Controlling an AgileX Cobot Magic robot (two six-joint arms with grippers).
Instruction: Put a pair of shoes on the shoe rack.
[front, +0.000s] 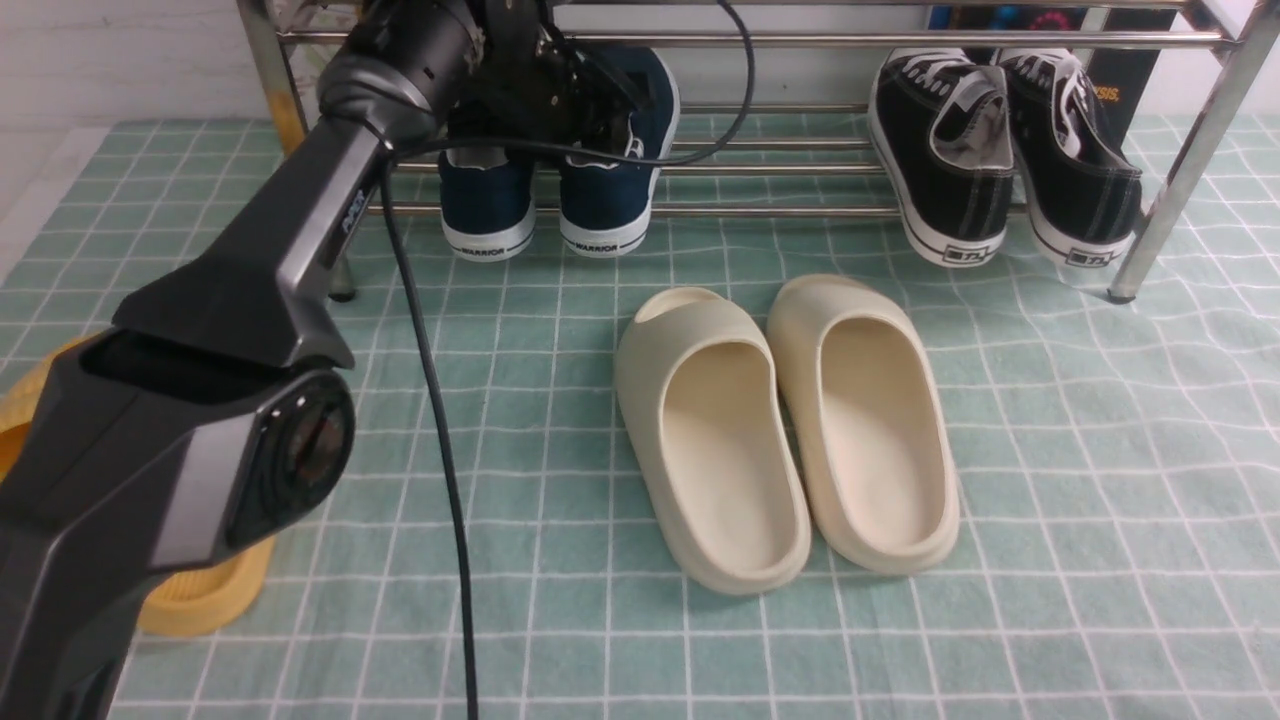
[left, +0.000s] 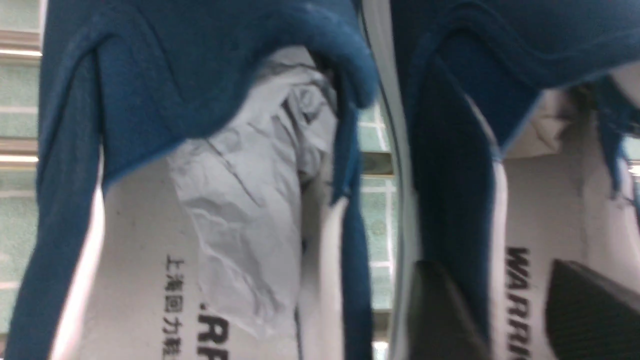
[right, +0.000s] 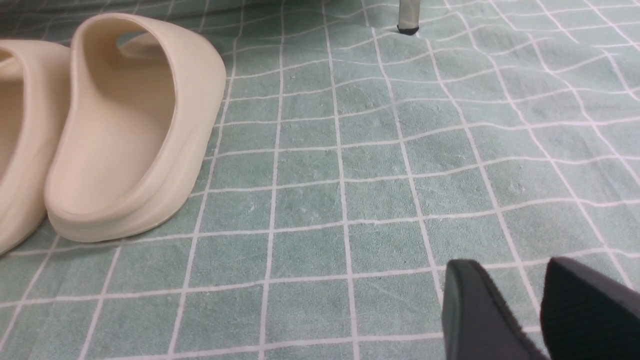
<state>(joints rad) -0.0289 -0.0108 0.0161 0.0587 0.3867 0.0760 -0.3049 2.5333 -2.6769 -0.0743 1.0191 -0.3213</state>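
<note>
Placing looks finished: the pair of shoes (front: 605, 195) sits on the low bars of the shoe rack (front: 780, 211), far left. The left claw (left: 495, 280) stands parted astride one collar, gripping nothing. It should next lift clear. The right claw (right: 507, 265) is parted and empty.

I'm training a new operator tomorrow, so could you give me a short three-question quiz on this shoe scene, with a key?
1. True or false: the navy slip-ons rest on the shoe rack's lower bars.
2. What stands on the checked cloth in front of the rack? A) cream slides B) red boots C) brown sandals
3. Which end effector hovers over bare cloth, jaws apart?
Key: 1 true; 2 A; 3 the right end effector.
</note>
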